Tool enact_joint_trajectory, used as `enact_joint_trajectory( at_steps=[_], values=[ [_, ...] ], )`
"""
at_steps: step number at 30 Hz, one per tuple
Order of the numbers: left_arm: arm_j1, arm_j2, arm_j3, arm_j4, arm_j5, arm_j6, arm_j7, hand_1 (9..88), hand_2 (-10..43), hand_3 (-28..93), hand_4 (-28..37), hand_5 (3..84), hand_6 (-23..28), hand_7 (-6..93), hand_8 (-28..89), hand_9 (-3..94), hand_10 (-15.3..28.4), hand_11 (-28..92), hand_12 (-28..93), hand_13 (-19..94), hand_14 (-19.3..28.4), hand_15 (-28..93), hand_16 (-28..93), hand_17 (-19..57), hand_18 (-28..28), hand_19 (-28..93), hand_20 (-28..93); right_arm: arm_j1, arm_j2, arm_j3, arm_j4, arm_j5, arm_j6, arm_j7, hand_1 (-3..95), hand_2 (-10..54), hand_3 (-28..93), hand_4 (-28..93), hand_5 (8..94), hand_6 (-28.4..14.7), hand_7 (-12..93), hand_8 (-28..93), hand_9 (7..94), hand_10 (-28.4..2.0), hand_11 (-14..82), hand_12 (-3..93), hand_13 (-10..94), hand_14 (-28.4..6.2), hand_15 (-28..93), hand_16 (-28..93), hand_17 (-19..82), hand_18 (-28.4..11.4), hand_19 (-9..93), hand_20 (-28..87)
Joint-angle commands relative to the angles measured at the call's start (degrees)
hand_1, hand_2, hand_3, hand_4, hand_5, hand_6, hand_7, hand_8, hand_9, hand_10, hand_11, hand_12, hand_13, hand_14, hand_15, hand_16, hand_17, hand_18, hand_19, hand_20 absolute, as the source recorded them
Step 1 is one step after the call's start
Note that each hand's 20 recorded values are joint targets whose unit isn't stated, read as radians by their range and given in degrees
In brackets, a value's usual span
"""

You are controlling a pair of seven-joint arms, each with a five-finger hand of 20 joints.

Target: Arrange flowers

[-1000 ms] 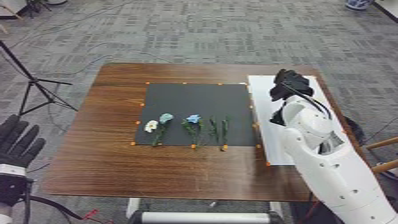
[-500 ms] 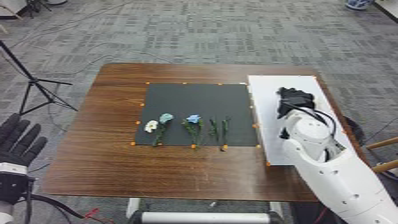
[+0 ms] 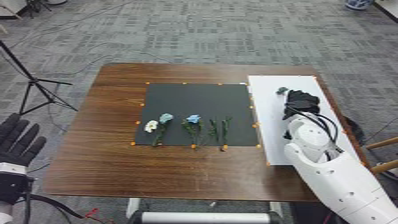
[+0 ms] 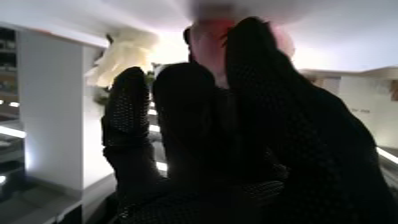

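Over the white board on the right, my right hand is held low, palm side hidden. Just beyond it a small dark-green piece lies on the board. In the right wrist view a pink bloom is partly behind the right hand, and a pale cream flower is beside it; whether the pink one is held cannot be seen. On the black mat lie a white flower, two blue flowers and green stems. My left hand is open beside the table.
Orange markers line the mat and board on the brown table. A black tripod stands on the floor at the left. Part of a wooden chair is close to the table's right side.
My right hand has drawn back toward the near side and slightly right over the white board, uncovering the dark-green piece. The left hand and the flowers on the mat have stayed put.
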Motion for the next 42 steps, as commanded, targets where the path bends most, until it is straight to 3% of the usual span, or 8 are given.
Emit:
enact_joint_trajectory(
  at_steps=[1,9,12,30,32,34,36,42],
  values=[
    [0.79,-0.27,0.11,-0.42,0.06,-0.76,0.57,24.0,18.2,70,-28.3,34.6,7.1,10.4,-7,28.2,11.1,13,12,20,11.7,20,-2,-3.7,10.1,17,12,-2.17,1.96,-1.03,-2.39,-1.91,5.37,-1.24,63.9,-9.5,62,-28,75.1,0.1,32,5,84.1,-7.7,14.2,44.5,71,-9.0,74,35,33,-23.9,81,41],
    [1.00,-0.08,0.01,-0.45,-0.08,-1.03,0.92,24.0,18.2,70,-28.3,34.6,7.2,10.3,-7,28.3,11.1,13,12,20,11.8,21,-2,-3.8,10.1,17,12,-3.28,4.14,-1.45,-14.52,7.28,11.13,-7.06,62.8,-9.5,64,-28,75.3,-0.1,33,6,84.4,-7.9,15.6,46.5,71,-9.1,74,36,34,-24.1,81,41],
    [0.60,0.17,0.15,-0.32,-0.04,-1.08,0.83,24.0,18.2,70,-28.3,34.6,7.1,10.3,-7,28.3,11.1,13,12,20,11.8,21,-2,-3.8,10.1,17,12,-2.63,3.99,-2.35,-16.66,9.40,10.51,-11.54,62.5,-9.5,65,-28,75.3,-0.2,33,6,84.4,-8.0,15.6,46.7,71,-9.1,74,36,34,-24.1,81,41],
    [0.35,0.27,0.39,-0.27,0.53,-1.11,-0.05,24.0,18.2,69,-28.3,34.6,7.1,10.3,-7,28.4,11.2,13,12,20,11.9,21,-2,-3.8,10.1,17,12,3.27,-3.15,-12.81,-13.27,7.49,6.58,-18.71,60.8,-9.5,66,-28,74.1,0.1,35,4,83.7,-7.7,14.5,45.3,70,-9.4,74,36,32,-23.8,80,41],
    [0.13,0.09,0.44,-0.45,0.95,-0.33,-0.60,24.0,18.2,69,-28.3,34.6,7.2,10.3,-7,28.5,11.2,13,12,20,11.9,21,-2,-3.8,10.2,17,12,3.28,-3.18,-14.02,-13.52,7.36,5.91,-19.26,60.7,-9.5,66,-28,73.9,0.1,35,3,83.6,-7.8,14.3,45.1,70,-9.4,74,36,32,-23.8,80,42],
    [-0.13,0.08,0.53,-0.27,1.67,-0.77,-1.28,24.0,18.3,69,-28.3,34.7,7.1,10.3,-7,28.6,11.2,13,12,21,11.9,21,-2,-3.8,10.1,17,12,2.90,-3.16,-15.07,-13.68,6.42,6.19,-19.31,60.7,-9.5,66,-28,73.8,0.0,34,3,83.3,-7.8,14.1,45.1,70,-9.4,74,36,32,-23.8,80,42],
    [0.26,0.17,0.34,-0.39,1.31,-0.65,-0.89,23.9,18.4,69,-28.3,34.8,7.2,10.4,-7,28.7,11.3,13,12,21,11.9,21,-2,-3.8,10.1,17,12,2.96,-3.58,-15.80,-13.58,6.37,5.47,-19.65,60.7,-9.5,66,-28,73.7,0.0,34,3,83.2,-7.7,13.9,44.9,70,-9.3,74,36,32,-23.7,80,42],
    [-0.37,0.28,0.09,-0.17,1.86,-0.78,-2.09,23.9,18.6,69,-28.3,34.8,7.2,10.5,-8,28.9,11.3,14,12,21,12.1,22,-2,-3.8,10.1,17,12,2.66,-4.05,-16.97,-13.61,5.17,6.14,-18.94,61.1,-9.5,66,-28,73.4,0.1,34,2,82.9,-7.6,13.6,44.6,69,-9.3,74,36,32,-23.6,80,42]
  ],
)
